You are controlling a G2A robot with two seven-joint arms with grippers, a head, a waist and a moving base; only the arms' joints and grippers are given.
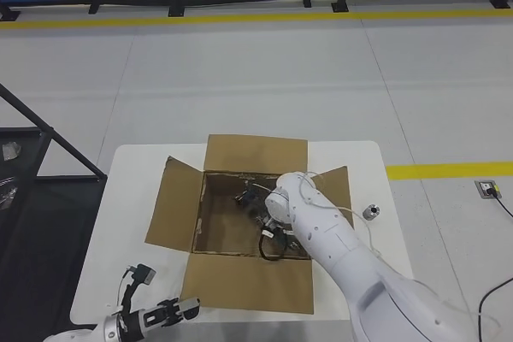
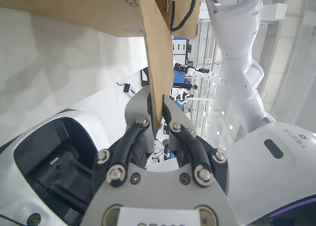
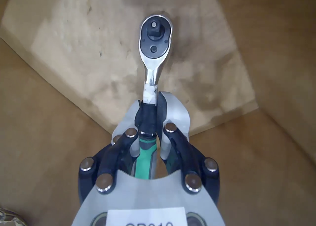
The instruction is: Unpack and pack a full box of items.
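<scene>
The right gripper (image 3: pixel 151 113) was clenched on the ratchet wrench (image 3: pixel 155 39). It held the black collar above the green handle, and the drive head pointed down inside the cardboard box (image 1: pixel 256 154), over the bare floor of the box. The left gripper (image 2: pixel 156 109) was pinched on the edge of the box's near flap (image 2: pixel 158 58), close to that flap's outer corner.

Whether the wrench was going in or coming out could not be told. Either way the move likely called for straight vertical travel, with the head kept off the box walls and off the dark items (image 1: pixel 248 198) deeper in the box. A wrench gripped this near its neck could pivot, so slow motion seemed wise. The left hold should only steady the box, since a hard pull might crease the flap. A small metal cylinder (image 1: pixel 372 210) stood on the table (image 1: pixel 128 222), right of the box.
</scene>
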